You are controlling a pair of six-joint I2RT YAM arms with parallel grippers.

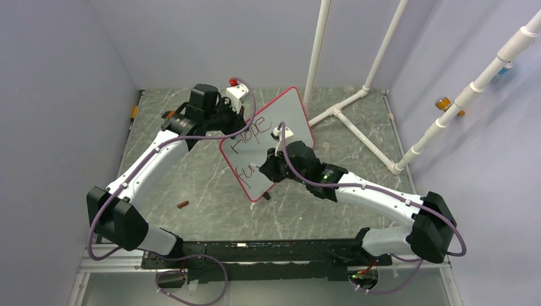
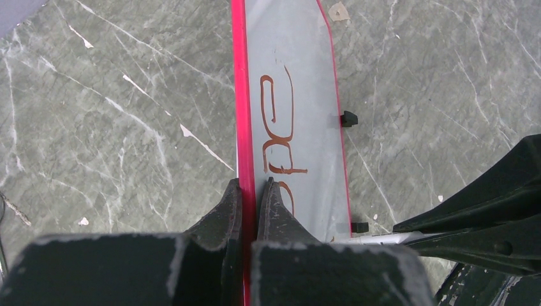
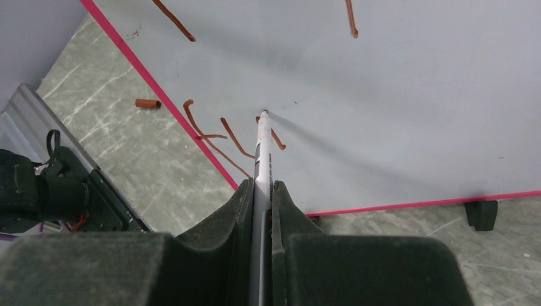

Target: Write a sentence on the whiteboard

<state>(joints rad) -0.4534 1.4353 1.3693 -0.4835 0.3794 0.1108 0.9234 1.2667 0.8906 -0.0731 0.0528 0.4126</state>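
Observation:
The whiteboard (image 1: 281, 121), pale grey with a red-pink frame, stands tilted on the table's middle. The sentence (image 1: 250, 140) reads "Hope" above a started "fu" in red-brown strokes. My left gripper (image 1: 237, 122) is shut on the whiteboard's (image 2: 300, 95) upper left edge, one finger on each side of the frame (image 2: 241, 127). My right gripper (image 1: 273, 167) is shut on a white marker (image 3: 261, 159), whose tip touches the whiteboard (image 3: 383, 95) at the second line's strokes (image 3: 233, 137).
A red-brown marker cap (image 1: 182, 204) lies on the table left of the board, also in the right wrist view (image 3: 147, 103). A white pipe frame (image 1: 357, 121) stands at the back right. Black board feet (image 2: 348, 118) rest on the marbled table (image 1: 191, 178).

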